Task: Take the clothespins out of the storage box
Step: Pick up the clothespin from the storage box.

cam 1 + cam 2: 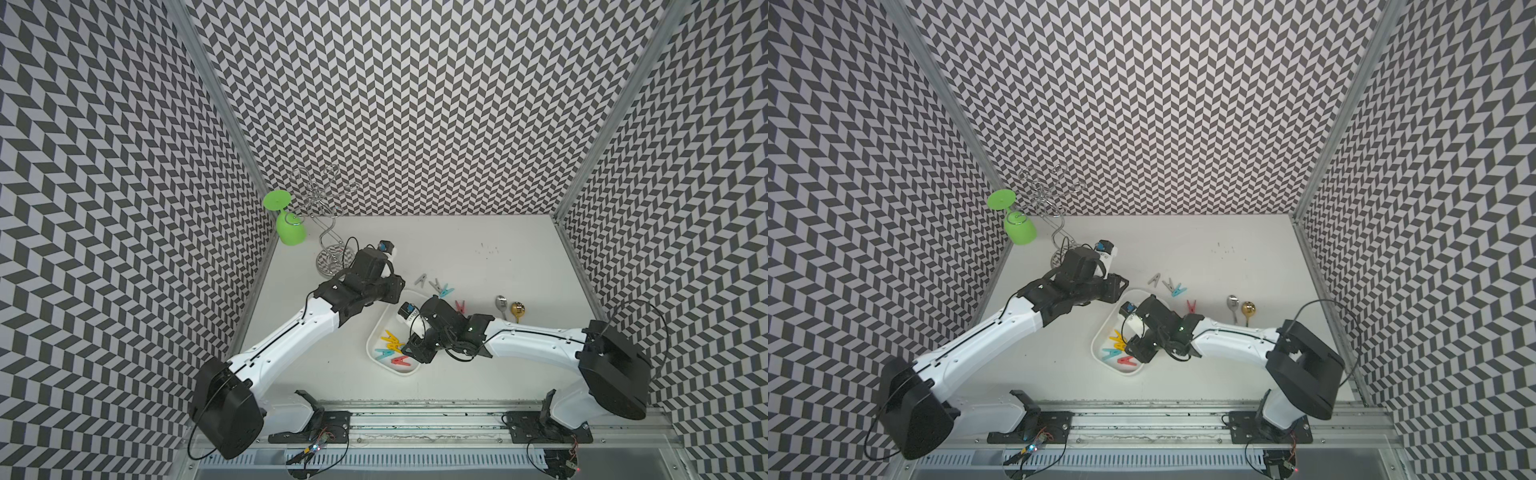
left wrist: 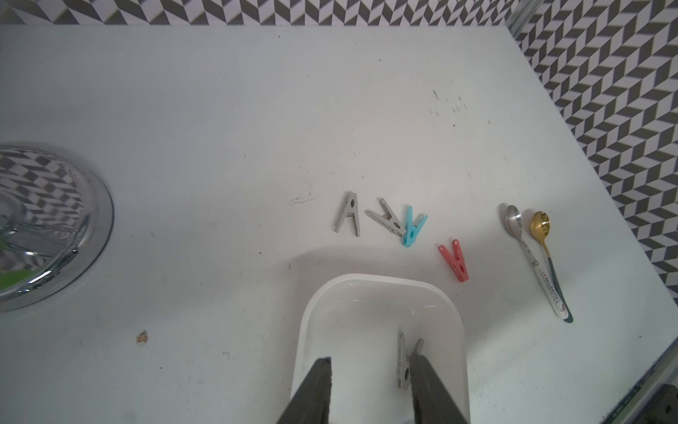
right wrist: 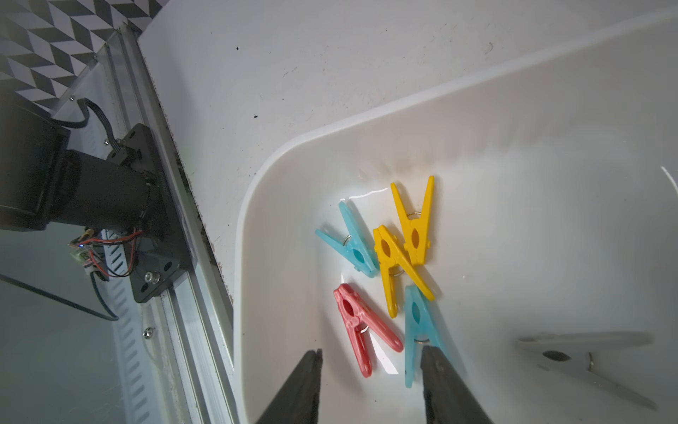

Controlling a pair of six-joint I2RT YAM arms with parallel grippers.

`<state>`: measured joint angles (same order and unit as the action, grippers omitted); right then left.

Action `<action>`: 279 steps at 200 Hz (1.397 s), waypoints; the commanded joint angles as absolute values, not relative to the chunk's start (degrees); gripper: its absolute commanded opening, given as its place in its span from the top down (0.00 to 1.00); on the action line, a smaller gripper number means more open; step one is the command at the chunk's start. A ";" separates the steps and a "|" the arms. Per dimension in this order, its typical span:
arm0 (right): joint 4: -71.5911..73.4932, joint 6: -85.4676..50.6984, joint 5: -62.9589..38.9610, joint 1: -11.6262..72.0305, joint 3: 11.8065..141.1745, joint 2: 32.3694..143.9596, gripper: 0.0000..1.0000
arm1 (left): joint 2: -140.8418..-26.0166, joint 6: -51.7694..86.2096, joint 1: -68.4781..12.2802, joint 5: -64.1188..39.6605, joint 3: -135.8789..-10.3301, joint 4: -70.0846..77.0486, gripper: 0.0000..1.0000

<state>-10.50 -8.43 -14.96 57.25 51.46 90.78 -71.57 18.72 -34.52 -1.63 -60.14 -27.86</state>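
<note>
Only my right arm bends down into the storage box (image 2: pixel 302 330). My left gripper (image 2: pixel 371 361) is spread, a grey clothespin (image 2: pixel 401 352) well below its fingers. My right gripper (image 3: pixel 371 351) is spread too, a red clothespin (image 3: pixel 352 319) just ahead between its jaws.

Two white-shelled arms (image 1: pixel 299 347), black joints (image 1: pixel 353 291), thin black cables (image 1: pixel 270 344), dark jaws.

In the shallow white plastic storage box (image 1: pixel 386 322), yellow plastic clothespins (image 1: pixel 392 338), a teal-blue clothespin (image 1: pixel 384 353) and a red clothespin (image 1: pixel 401 361) are seen, partly overhung by the black-and-white right arm (image 1: pixel 532 338). Four more pegs (image 1: pixel 435 285) are found on the white table (image 1: pixel 519 249) beyond it, near a silver spoon (image 1: pixel 501 305) and a gold spoon (image 1: pixel 517 309).
</note>
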 commanded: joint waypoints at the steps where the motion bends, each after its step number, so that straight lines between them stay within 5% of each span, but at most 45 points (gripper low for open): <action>1: -3.59 -9.41 -15.57 57.86 54.29 93.72 0.53 | -67.85 17.27 -32.66 -0.01 -57.76 -29.46 0.60; 116: -5.84 -12.54 -9.85 57.94 67.42 111.16 0.68 | -59.76 17.50 -29.01 -5.30 -49.58 -23.12 0.59; 279: -10.19 -14.98 -1.83 57.90 70.40 111.84 0.73 | -60.02 17.11 -29.00 -6.94 -49.02 -22.99 0.58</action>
